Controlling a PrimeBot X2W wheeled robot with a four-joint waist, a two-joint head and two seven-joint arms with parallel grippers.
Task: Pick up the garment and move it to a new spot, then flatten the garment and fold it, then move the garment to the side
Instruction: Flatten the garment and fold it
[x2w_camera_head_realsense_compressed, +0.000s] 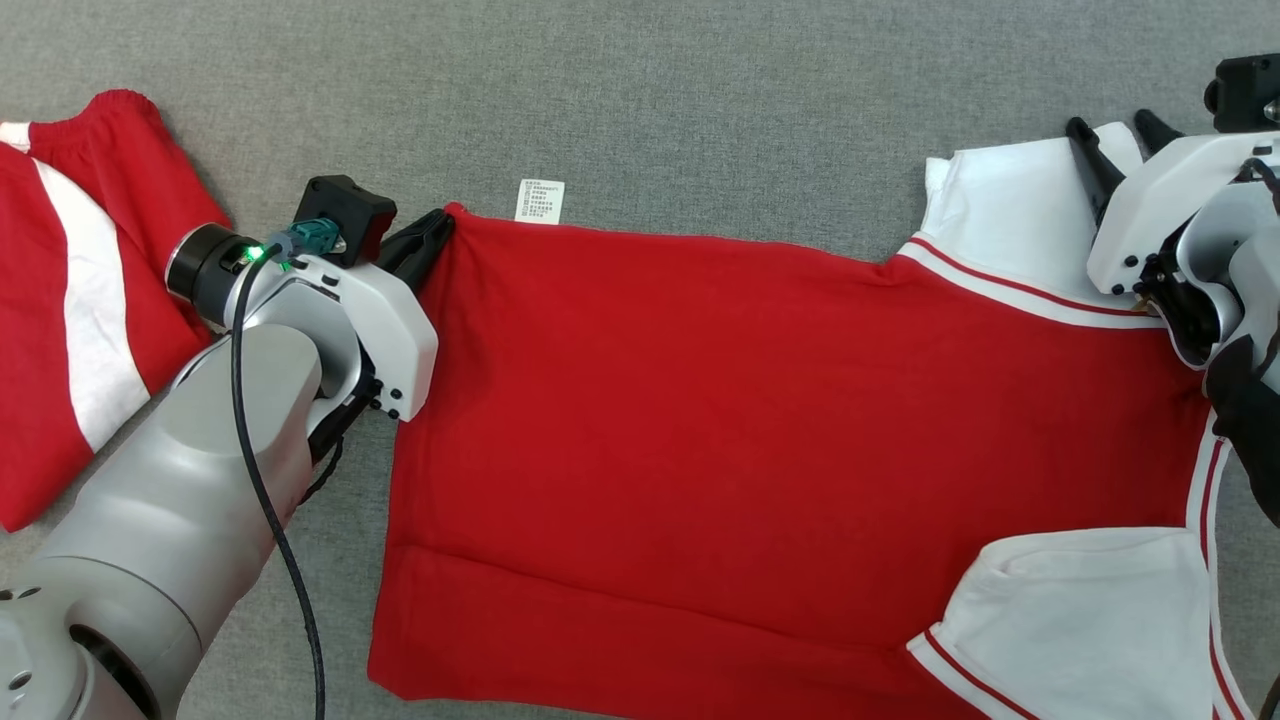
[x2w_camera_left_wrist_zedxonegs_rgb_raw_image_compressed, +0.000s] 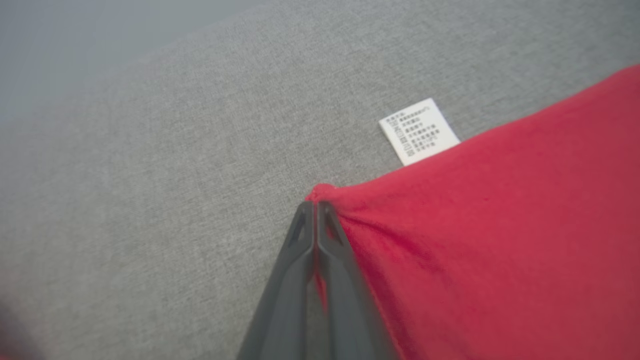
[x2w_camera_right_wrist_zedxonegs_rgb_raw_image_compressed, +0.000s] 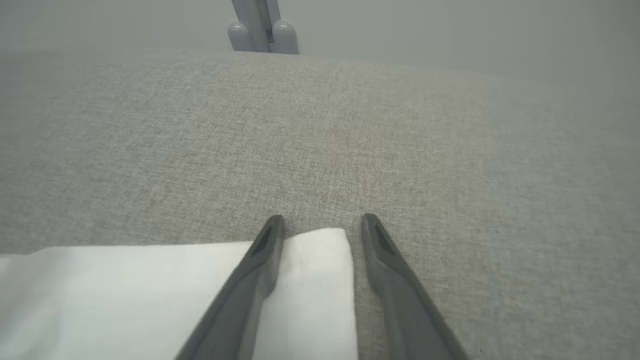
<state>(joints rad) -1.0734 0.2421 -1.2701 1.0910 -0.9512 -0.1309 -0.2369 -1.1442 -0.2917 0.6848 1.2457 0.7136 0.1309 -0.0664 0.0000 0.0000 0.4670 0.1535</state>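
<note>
Standing here, I see the red shirt (x2w_camera_head_realsense_compressed: 750, 400) lying spread out on the grey table (x2w_camera_head_realsense_compressed: 700, 100), with its bottom end to the robot's left and its white sleeves to the right. The left gripper (x2w_camera_head_realsense_compressed: 440, 228) is squeezed tight on the far bottom corner of the shirt. In the left wrist view its 2 fingers are pressed together with a little bit of red cloth pinched at the tips. A small white tag (x2w_camera_head_realsense_compressed: 540, 200) pokes out just beside that corner.

The right gripper (x2w_camera_head_realsense_compressed: 1110, 125) is wide open and holds nothing. It sits at the far white sleeve (x2w_camera_head_realsense_compressed: 1010, 220). In the right wrist view 1 finger is over the sleeve and the other is over the bare table, so the sleeve's corner is between them.

I think this is the flattening step. The body looks mostly smooth, but there is a long crease near the front. Next, I guess the right gripper must shut on that sleeve corner, getting under the cloth and not just sliding over it. Then both ends can be pulled gently apart.

Another red and white piece of clothing (x2w_camera_head_realsense_compressed: 60, 330) lies off to the left, well apart.
</note>
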